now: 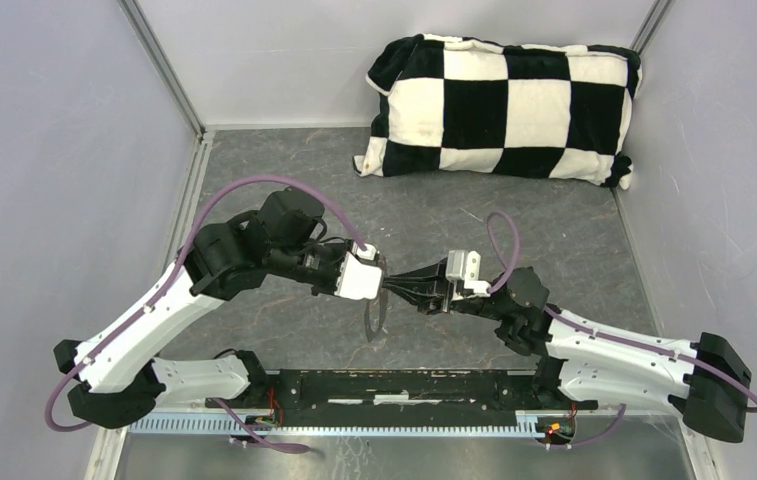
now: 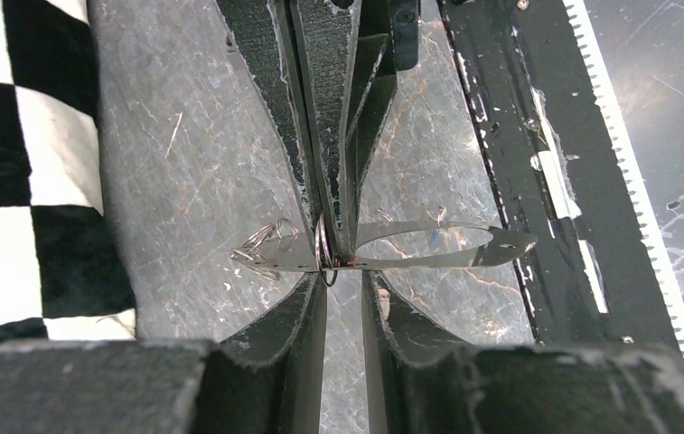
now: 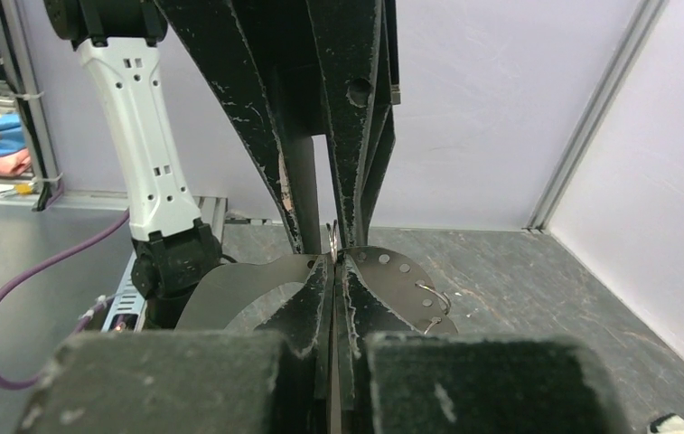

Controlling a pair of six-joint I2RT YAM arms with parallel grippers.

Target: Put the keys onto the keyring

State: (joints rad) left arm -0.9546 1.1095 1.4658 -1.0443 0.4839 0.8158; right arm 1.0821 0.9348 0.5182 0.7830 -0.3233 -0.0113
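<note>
**Both arms nose to nose at mid-frame**

I see the left gripper [image 1: 382,283] and right gripper [image 1: 400,289] meeting tip to tip just left of the picture's centre, over the dark grey table [image 1: 284,160]. The keyring [image 1: 375,322] shows as a thin grey loop just below their tips. A black-and-white checked pillow [image 1: 502,108] lies at upper right. A black rail [image 1: 394,388] runs along the bottom.
</note>
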